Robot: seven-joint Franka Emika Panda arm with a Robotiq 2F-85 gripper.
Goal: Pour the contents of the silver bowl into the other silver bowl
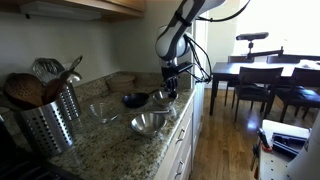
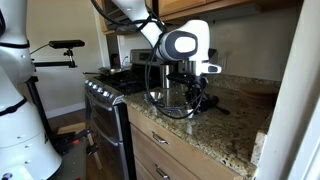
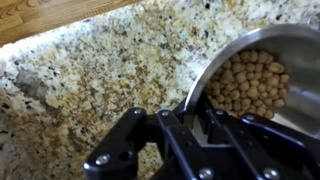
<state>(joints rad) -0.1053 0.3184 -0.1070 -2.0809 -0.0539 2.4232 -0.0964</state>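
Countertop [image 3: 90, 70] is speckled glossy granite. Gripper [image 3: 188, 110] is pinched shut on the rolled rim of the silver bowl [image 3: 296, 45], deep shiny steel full of round tan pellets [image 3: 245, 82], near the other silver bowl [image 1: 150, 123].

Hand [image 1: 172, 88] at the silver bowl [image 1: 163, 97], above a speckled granite counter [image 1: 120, 152].

Nothing to read there, folks: no text, label, brand, number or sign was legible in any of the three views.
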